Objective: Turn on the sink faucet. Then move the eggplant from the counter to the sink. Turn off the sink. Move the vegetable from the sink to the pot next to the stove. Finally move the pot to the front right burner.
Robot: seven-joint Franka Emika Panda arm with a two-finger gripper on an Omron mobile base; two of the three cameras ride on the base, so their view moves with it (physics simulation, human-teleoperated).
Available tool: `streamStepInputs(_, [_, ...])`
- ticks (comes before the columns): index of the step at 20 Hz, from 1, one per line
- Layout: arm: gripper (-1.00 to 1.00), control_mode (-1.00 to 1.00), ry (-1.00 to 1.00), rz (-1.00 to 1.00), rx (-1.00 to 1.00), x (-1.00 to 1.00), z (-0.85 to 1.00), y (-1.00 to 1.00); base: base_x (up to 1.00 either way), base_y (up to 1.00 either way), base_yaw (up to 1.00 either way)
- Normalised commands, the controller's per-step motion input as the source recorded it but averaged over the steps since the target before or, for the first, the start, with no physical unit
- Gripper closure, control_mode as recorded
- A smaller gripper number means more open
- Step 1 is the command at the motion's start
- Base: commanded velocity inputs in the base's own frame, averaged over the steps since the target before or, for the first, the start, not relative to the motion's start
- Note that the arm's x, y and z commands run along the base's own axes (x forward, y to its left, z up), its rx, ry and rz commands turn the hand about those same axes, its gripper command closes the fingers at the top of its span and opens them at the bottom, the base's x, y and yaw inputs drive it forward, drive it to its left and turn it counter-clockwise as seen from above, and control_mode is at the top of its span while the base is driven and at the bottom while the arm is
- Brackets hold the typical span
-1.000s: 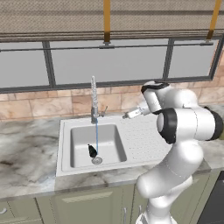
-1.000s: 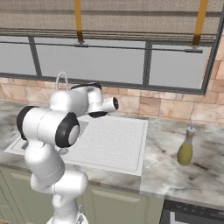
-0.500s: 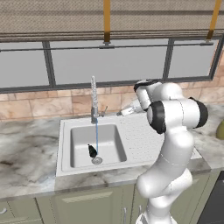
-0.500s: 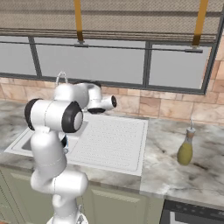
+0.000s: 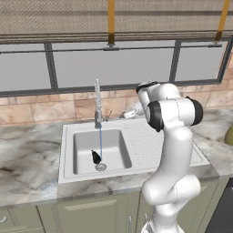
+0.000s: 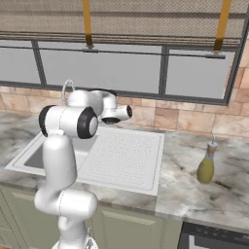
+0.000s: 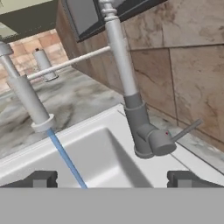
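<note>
At the back edge of the sink (image 5: 68,132), just beside the dark base of the sink faucet (image 5: 97,102): claw (image 7: 112,180) spread to full width, with nothing between the fingers. Faces the small side lever (image 7: 186,130), a thin rod pointing out from the base toward the drainboard side. Thin blue water stream (image 7: 65,159) running down into the basin, so probably time to shut the faucet off.

Looks stiff, smooth and narrow, this lever, turning only around its pivot. Best to push near the free tip with one finger, gently, without squeezing.

In the basin, close to the round drain and nearer the front edge: the eggplant (image 5: 95,157), small and dark, right beside the stream. Seems light and fairly firm, but rounded and likely slippery when wet. Better to take across the thick middle, not at the stem end, and to close slowly to avoid popping it out.
</note>
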Motion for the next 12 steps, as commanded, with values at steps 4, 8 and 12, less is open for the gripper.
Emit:
streamStepInputs(4, [-1.0,-1.0,-0.07,0.0,0.0,0.27,-0.21,0.0,0.0,0.0,0.0])
streamStepInputs(8, [-1.0,-1.0,-0.06,0.0,0.0,0.19,-0.19,0.07,0.0,0.0,0.0])
streamStepInputs(12, [-1.0,-1.0,-0.02,0.0,0.0,0.26,-0.1,0.09,0.0,0.0,0.0])
